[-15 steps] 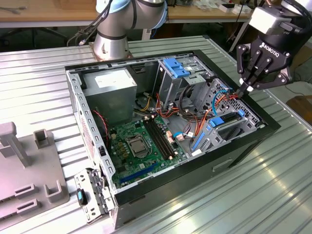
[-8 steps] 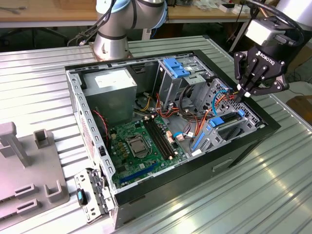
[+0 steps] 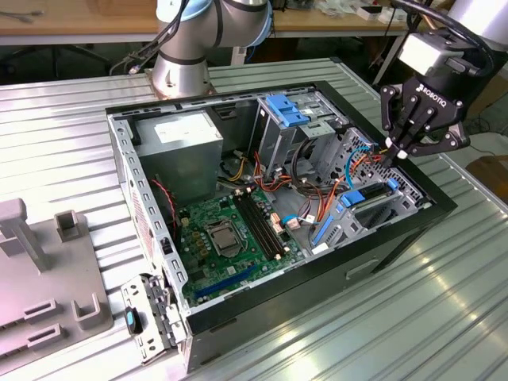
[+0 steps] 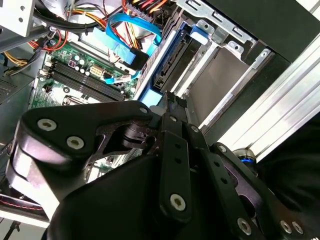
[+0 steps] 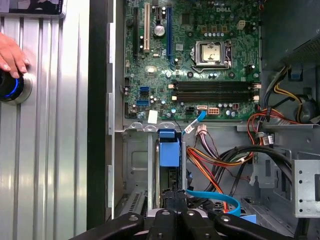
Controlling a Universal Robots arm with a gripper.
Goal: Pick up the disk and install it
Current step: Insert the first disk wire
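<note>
The disk [image 5: 169,152] stands on edge in a bay at the corner of the open computer case [image 3: 119,151], grey metal framed by a bright blue rail. In the exterior view the disk [image 3: 371,192] lies low at the case's right end. My gripper [image 3: 395,155] hangs right over that bay with its fingers drawn together, shut. In both wrist views the gripper [image 5: 173,194] [image 4: 170,102] has its tips at the disk's [image 4: 172,60] near end. I cannot tell whether they touch it.
The green motherboard [image 3: 230,230] fills the case floor, with orange, red and blue cables [image 3: 349,171] beside the bay. A tall drive cage with a blue bracket [image 3: 286,111] stands at the back. A hand [image 5: 11,55] rests on a blue-lit button [image 5: 9,87] on the ribbed table. Grey fixtures [image 3: 48,270] sit at the exterior view's left.
</note>
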